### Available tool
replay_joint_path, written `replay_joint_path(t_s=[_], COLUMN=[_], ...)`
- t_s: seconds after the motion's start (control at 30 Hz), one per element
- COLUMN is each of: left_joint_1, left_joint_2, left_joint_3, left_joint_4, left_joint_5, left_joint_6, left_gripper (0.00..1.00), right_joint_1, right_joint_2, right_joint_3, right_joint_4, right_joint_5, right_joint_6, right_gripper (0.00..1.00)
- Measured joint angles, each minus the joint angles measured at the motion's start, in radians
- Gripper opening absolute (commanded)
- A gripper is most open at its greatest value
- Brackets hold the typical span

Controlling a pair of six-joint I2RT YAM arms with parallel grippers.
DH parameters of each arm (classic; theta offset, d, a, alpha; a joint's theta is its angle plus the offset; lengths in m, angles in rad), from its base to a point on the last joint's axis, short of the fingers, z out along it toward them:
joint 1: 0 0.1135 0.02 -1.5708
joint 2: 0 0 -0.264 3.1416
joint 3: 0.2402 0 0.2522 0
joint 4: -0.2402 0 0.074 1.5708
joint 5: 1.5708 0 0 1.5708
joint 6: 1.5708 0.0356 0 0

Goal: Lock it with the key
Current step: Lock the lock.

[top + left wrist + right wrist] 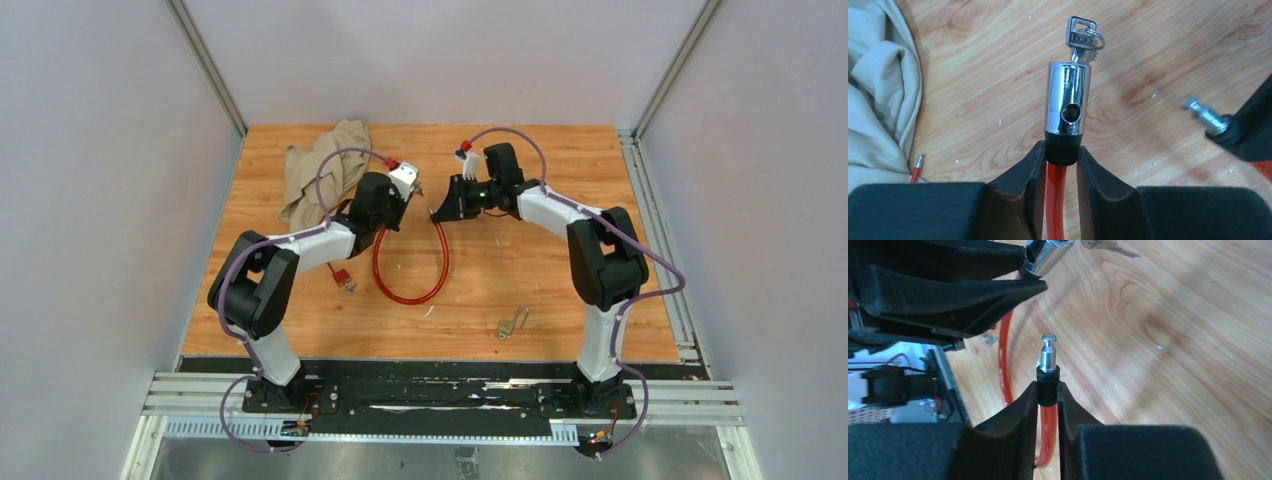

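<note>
The tiny silver-grey metal key on its small ring stands out of the far end of a chrome lock cylinder, at 12 o'clock from the left gripper, whose black fingers clamp the cylinder's black collar atop the red cable loop. At 3 o'clock, apart from the cylinder, the right gripper pinches the cable's other black collar below its steel pin. On the wooden table, a beige cloth lies at 10 o'clock and a small brass padlock at 5 o'clock.
</note>
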State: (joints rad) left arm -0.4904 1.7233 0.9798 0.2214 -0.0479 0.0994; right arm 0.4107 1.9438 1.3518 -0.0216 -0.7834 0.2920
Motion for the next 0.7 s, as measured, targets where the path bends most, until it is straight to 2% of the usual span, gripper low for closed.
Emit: replay_joint_path(t_s=[0.4,0.7], left_joint_1=[-0.042,-0.074], left_joint_2=[-0.019,-0.032], left_joint_3=[-0.079,-0.111], left_joint_4=[0.091,0.145], left_joint_5=[-0.019,-0.053], left_joint_6=[0.081,0.143], left_gripper=[0.0,0.0], right_joint_1=[0.0,0.004], right_joint_2=[0.119,0.172], right_joint_3=[0.058,0.117], right_joint_4=[0.099,0.12], right_joint_5=[-0.189,-0.222], right_joint_6=[0.231,0.329], right_gripper=[0.01,0.01])
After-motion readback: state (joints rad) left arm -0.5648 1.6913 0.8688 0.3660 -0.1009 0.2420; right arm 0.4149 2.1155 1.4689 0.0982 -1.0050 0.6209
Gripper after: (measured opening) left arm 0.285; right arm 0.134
